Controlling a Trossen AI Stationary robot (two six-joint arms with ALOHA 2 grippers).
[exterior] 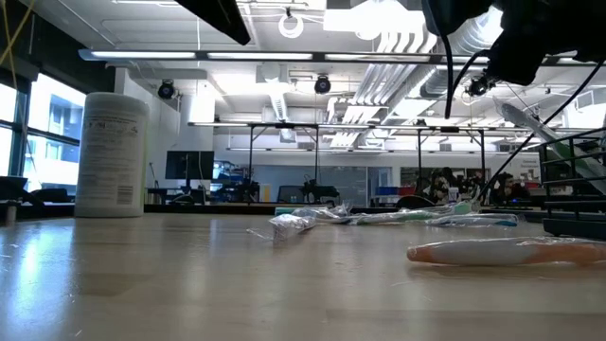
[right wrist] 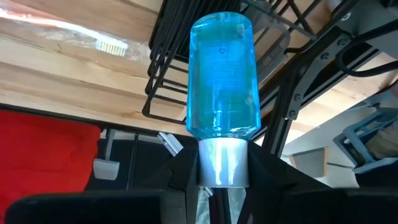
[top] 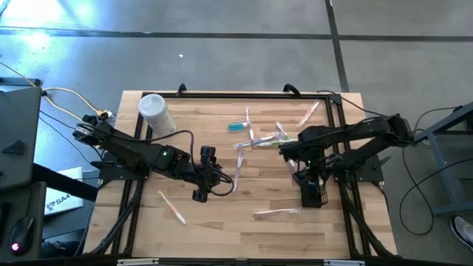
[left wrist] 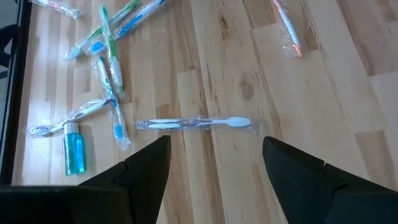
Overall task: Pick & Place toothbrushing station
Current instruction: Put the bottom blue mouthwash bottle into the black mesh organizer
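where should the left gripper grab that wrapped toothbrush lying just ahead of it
Grip the wrapped toothbrush mid-handle, coming straight down from above. It lies flat on the table, clear of the other brushes, crosswise to the open left gripper, so the gripper must turn about a quarter turn for the fingers to close across its thin shaft.

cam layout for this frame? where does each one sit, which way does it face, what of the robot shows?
High: overhead, straight down on the table; both arms show.
Low: at tabletop height, level across it; arm parts hang from above.
Left wrist: down on a wrapped toothbrush between the open left end effector fingers.
Right wrist: the right end effector grips a blue bottle by its silver cap, wire holder behind.
Shared: white canister in high and low.
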